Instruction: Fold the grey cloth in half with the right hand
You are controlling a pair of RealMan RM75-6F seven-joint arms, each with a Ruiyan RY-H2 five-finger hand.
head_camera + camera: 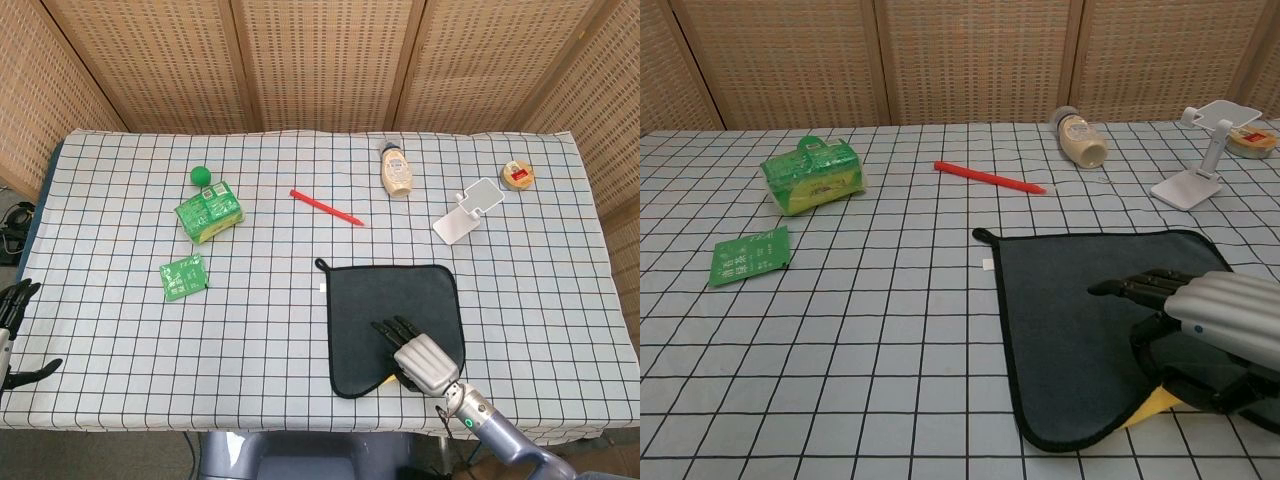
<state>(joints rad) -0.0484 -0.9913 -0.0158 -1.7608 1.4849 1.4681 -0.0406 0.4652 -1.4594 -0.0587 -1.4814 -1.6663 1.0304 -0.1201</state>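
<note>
- Head view: grey cloth (390, 322) lies flat on the checked tablecloth (250, 300), near the front edge, right of centre. Small loop at its far-left corner.
- Right hand (415, 357) sits over the cloth's near-right part, dark fingers (392, 327) reaching across the cloth toward its middle.
- Middle of the cloth's near edge is raised under this hand; a sliver of yellow underside (386, 379) shows at the near edge. The hand grips the middle of that edge, thumb below and fingers above.
- Left hand (12, 330) at the far-left edge of the frame, off the table, well apart from the cloth; fingers spread, nothing in them.
- Elsewhere on the table: green ball (200, 176), green box (209, 210), green sachet (184, 275), red pen (326, 207), sauce bottle (397, 170) lying down, white stand (467, 211), small round tin (518, 175). All well apart from the cloth.
- Chest view: grey cloth (1080, 300) fills the lower right; the middle of its near edge is lifted, yellow underside (1152, 405) showing beside the hand.
- Right hand (1205, 325) over the middle of that edge, fingers (1130, 288) stretched above the cloth, thumb tucked beneath the raised edge.
- Left hand not seen in this view.
- Red pen (989, 178) and sauce bottle (1081, 138) lie beyond the cloth; green box (812, 176) and green sachet (750, 255) to the left; white stand (1202, 150) at the far right.
</note>
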